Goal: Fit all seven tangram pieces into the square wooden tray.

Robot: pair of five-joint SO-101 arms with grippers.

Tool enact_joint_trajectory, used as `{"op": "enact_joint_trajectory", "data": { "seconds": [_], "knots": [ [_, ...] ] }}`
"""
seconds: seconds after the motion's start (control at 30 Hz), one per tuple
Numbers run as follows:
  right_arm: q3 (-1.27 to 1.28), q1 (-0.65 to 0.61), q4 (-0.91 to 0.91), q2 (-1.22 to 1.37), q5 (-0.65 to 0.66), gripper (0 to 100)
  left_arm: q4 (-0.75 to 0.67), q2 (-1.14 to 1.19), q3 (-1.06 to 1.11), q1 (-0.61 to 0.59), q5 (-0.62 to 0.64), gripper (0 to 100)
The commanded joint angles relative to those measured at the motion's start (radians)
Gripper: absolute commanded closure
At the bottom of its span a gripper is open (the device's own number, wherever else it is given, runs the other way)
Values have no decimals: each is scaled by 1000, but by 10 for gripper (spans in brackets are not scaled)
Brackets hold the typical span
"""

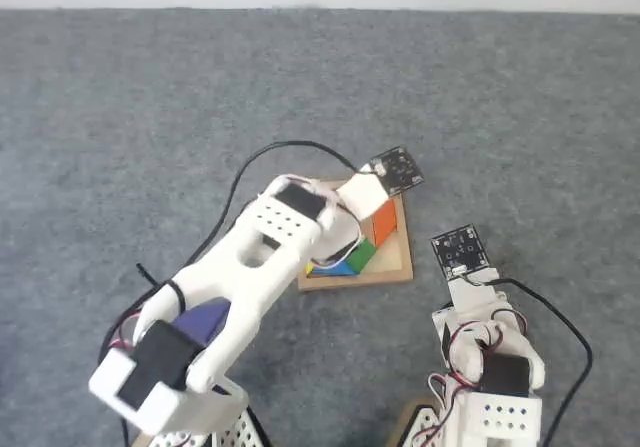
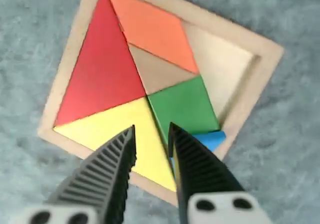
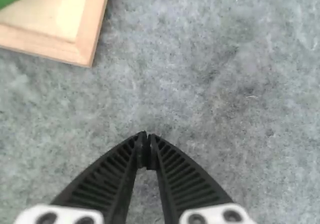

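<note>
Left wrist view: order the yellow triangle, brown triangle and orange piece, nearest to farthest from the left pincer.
1. Yellow triangle, under the left pincer.
2. Brown triangle, in the middle of the wooden tray.
3. Orange piece, against the far rim.

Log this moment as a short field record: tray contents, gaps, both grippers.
square wooden tray: on grey carpet
seated: red triangle, yellow triangle, orange parallelogram, brown triangle, green square
blue piece: at rim beside green square, partly behind left gripper; seating unclear
gap: bare corner next to orange and green
left gripper: open, above yellow triangle
right gripper: shut, over carpet, apart from tray
</note>
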Motion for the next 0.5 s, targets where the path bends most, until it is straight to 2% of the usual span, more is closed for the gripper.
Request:
{"op": "enact_joint_trajectory", "data": {
  "seconds": [0.0,0.3,0.47],
  "knots": [
    [17,-4,1,-16,8,991,-55,-58,56,3,95,900],
    [17,-4,1,-16,8,991,-103,-48,168,-5,109,900],
    [17,-4,1,-16,8,991,-118,-107,165,-89,117,900]
  ]
}}
